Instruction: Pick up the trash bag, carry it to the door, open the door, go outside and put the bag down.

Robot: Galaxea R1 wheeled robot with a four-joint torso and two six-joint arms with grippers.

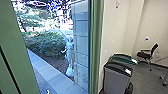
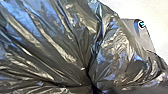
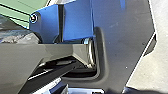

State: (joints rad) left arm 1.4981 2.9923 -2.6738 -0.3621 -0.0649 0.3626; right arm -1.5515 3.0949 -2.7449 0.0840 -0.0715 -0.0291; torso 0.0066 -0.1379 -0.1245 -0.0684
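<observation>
Trash bag (image 2: 57, 47): dark, glossy plastic, seen close up in the left wrist view. Its folds ran together into a tight, dark gather. A patch of similar shiny plastic lay near the robot's plate in the right wrist view.

Left hand: opening could not be told; whether it had hold of the bag could not be confirmed. Right hand: opening and contents could not be told either.

Head view: a green panel (image 1: 18, 37) slanted beside a view onto the outdoors; an upright green frame (image 1: 96, 45) bounded the other side. Whether glass lay between could not be told. Outside: a leafy hedge (image 1: 45, 43), a paved walk (image 1: 56, 80) and a block-faced wall (image 1: 81, 40). 1 statue (image 1: 69, 56), pale and blurred, appeared near the wall.

Indoors: 2 bins, a grey bin (image 1: 116, 81) with a black lid and, just behind, a green-lidded bin (image 1: 122, 58). A dark chair (image 1: 148, 53) stood farther back on the grey floor (image 1: 146, 78), near a pale wall (image 1: 152, 27).
</observation>
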